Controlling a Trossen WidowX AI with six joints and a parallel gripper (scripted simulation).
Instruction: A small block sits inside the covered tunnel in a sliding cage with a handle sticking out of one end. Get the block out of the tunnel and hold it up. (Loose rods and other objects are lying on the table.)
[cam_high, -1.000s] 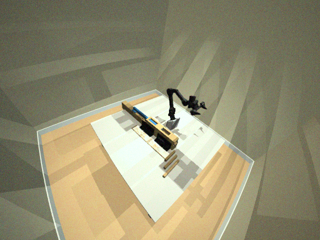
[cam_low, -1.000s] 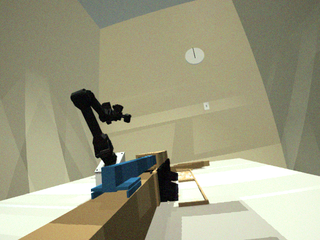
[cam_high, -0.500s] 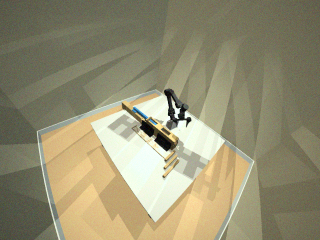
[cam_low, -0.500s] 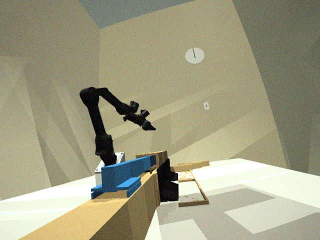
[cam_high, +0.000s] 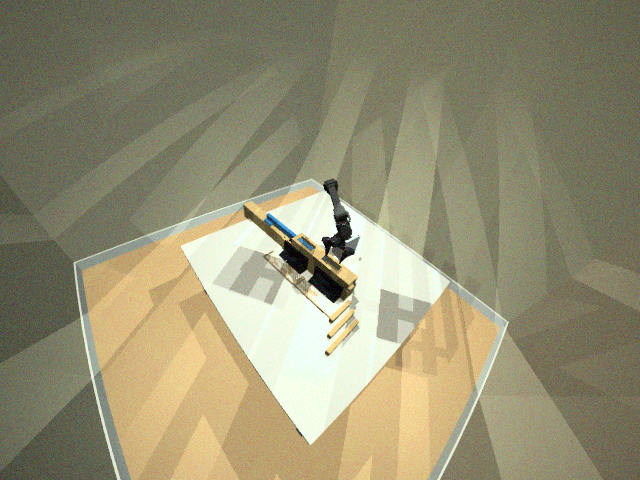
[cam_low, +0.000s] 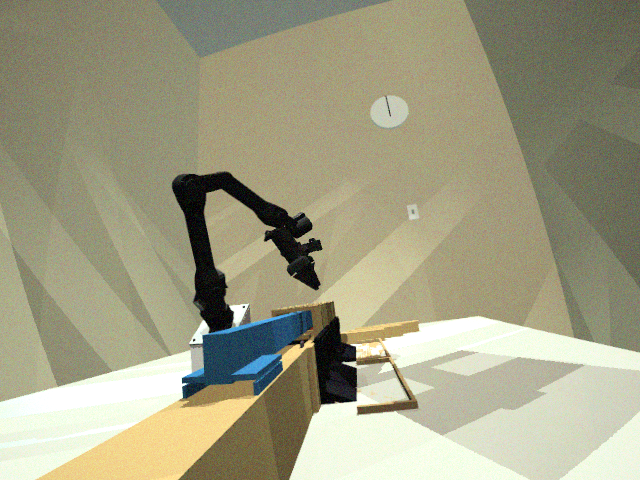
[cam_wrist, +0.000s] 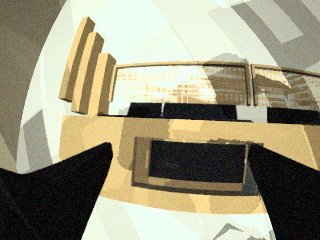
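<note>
Hovering over the tunnel (cam_high: 317, 257) (cam_low: 326, 310) (cam_wrist: 200, 204), with the gripper (cam_high: 334, 258) (cam_low: 317, 287) (cam_wrist: 182, 151) spread about as wide as possible and nothing between the fingers. Pointing down at a slant, apart from the wood, probably to look or reach through the near window (cam_high: 331, 262) (cam_wrist: 195, 162). Kept wide, presumably, to leave room for a grasp, though perhaps too wide to enter the window without narrowing first.

No sight of the block in any view; by the task, somewhere inside the tunnel under or beside the gripper, exact spot impossible to tell. Lying off to one side of the gripper, along the rail (cam_high: 255, 211) (cam_low: 155, 434), the blue handle (cam_high: 281, 225) (cam_low: 248, 341), likely placed there for pushing or pulling the cage from outside. Set down beyond the tunnel from the gripper, loose and untouched, the rods (cam_high: 342, 338) (cam_low: 387, 328) (cam_wrist: 77, 65), possibly as poking tools or mere distraction.

From the wrist, a dark hollow inside the near window, framed between the fingertips; from the exterior, no such opening, but a plain gap between fingertips and tunnel top. From above, both windows at once, with blue showing in the farther one (cam_high: 306, 242); in the wrist view, no sign of the handle's outer end.
</note>
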